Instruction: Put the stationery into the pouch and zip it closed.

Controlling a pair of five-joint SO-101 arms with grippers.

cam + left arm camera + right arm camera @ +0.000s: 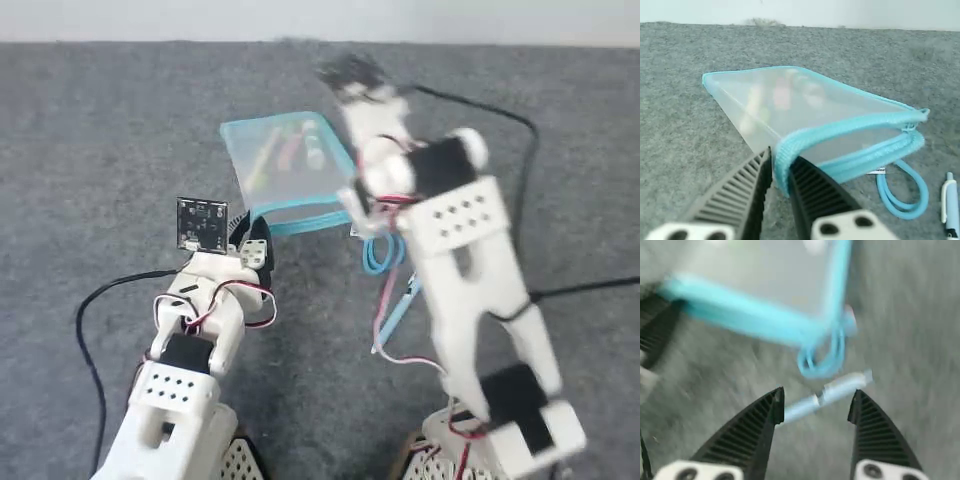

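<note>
The left pincer [777,160] pinches the pouch [805,110] by its zip edge, evidently anchoring it near the middle of the bench [100,120], while the right pincer [818,391] hangs spread over the pen [840,387] beside it.

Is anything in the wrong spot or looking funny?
Yes. One light-blue pen lies on the grey mat outside the pouch, beside its loop strap, while other stationery is already inside. The pouch's mouth also gapes open where the left gripper pinches its blue edge. The right gripper hangs open over the pen.
</note>
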